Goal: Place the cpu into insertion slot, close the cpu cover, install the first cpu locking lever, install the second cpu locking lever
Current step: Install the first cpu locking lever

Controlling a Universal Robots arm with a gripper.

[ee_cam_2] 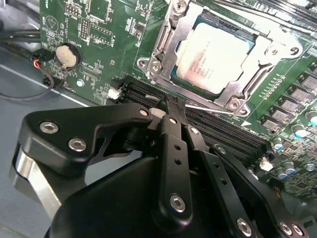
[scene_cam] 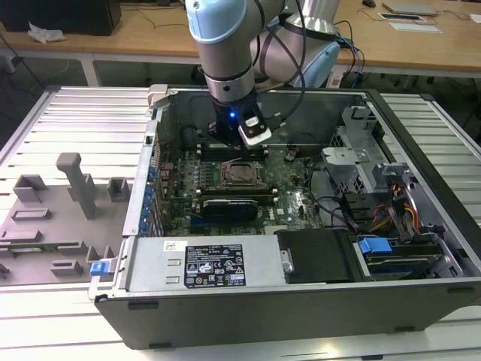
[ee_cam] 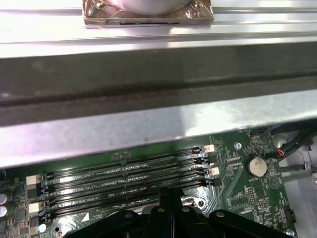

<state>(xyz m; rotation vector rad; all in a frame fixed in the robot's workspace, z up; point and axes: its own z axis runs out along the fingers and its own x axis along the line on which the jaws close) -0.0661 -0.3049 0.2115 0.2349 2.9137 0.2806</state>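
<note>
In the second wrist view the cpu [ee_cam_2: 215,59] lies flat in the insertion slot [ee_cam_2: 148,63], dull silver face up. The cpu cover [ee_cam_2: 171,42], a grey metal frame, lies down around it. A thin metal locking lever [ee_cam_2: 210,108] runs along the socket edge nearest my gripper [ee_cam_2: 166,108]. The gripper's black fingers are together, with the tips right at the lever's end; I cannot tell whether they pinch it. In the exterior view the gripper [scene_cam: 239,156] hangs inside the open computer case just above the socket [scene_cam: 242,176].
Long black memory slots [ee_cam: 124,173] run beside the socket, close to the case wall [ee_cam: 158,74]. A coin battery [ee_cam_2: 67,55] and cables sit off to one side. A black expansion card [scene_cam: 229,204], power supply [scene_cam: 218,263] and drive bays [scene_cam: 391,226] crowd the case. A grey fixture tray [scene_cam: 52,218] lies at the exterior view's left.
</note>
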